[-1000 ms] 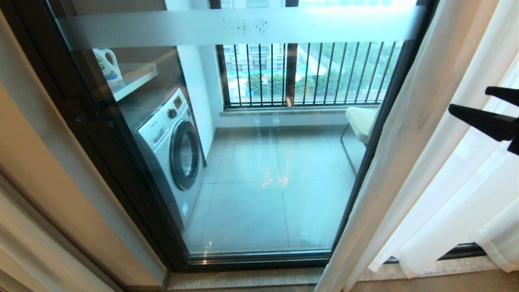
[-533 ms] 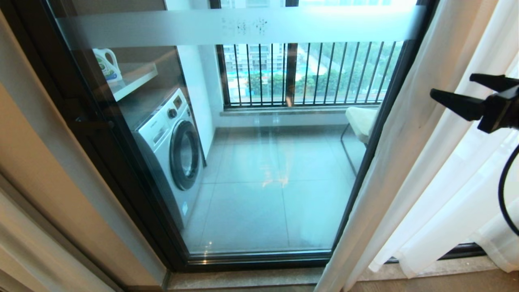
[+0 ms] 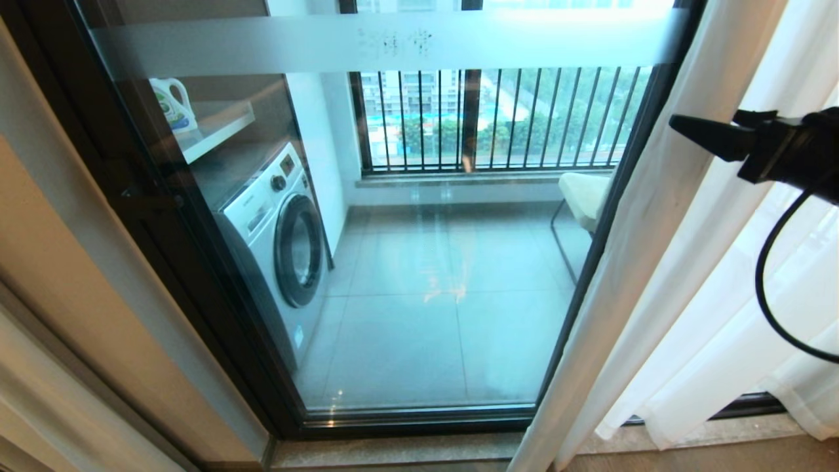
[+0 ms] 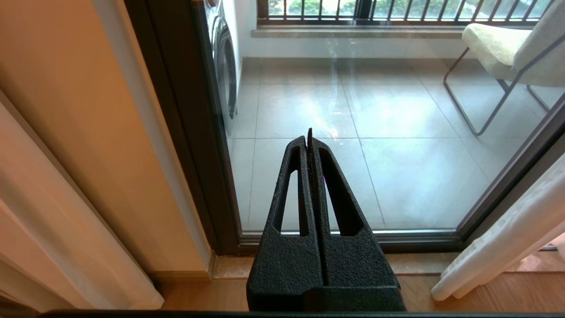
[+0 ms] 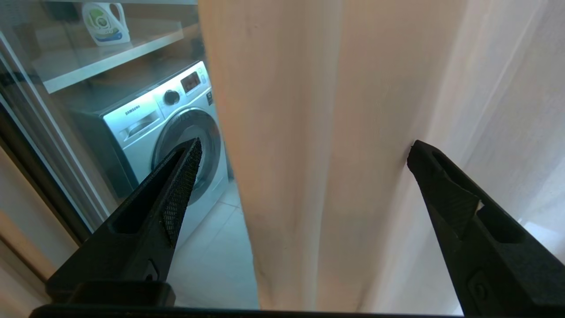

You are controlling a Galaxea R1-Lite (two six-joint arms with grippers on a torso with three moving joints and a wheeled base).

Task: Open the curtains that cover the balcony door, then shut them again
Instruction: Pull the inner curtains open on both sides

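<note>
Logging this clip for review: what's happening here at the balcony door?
The curtains are bunched to the right of the balcony door, leaving the glass uncovered, with a washing machine visible behind it. The right end effector is open, its fingers straddling the curtains' leading fold without gripping it yet. The left end effector is shut and idle, pointing at the lower glass. It looks set to grab the fabric, probably to pull it across.

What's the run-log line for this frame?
phase: reach to close | right gripper: jaws open astride bunched curtains edge, not gripping | left gripper: parked low, jaws shut | balcony door: glass uncovered
</note>
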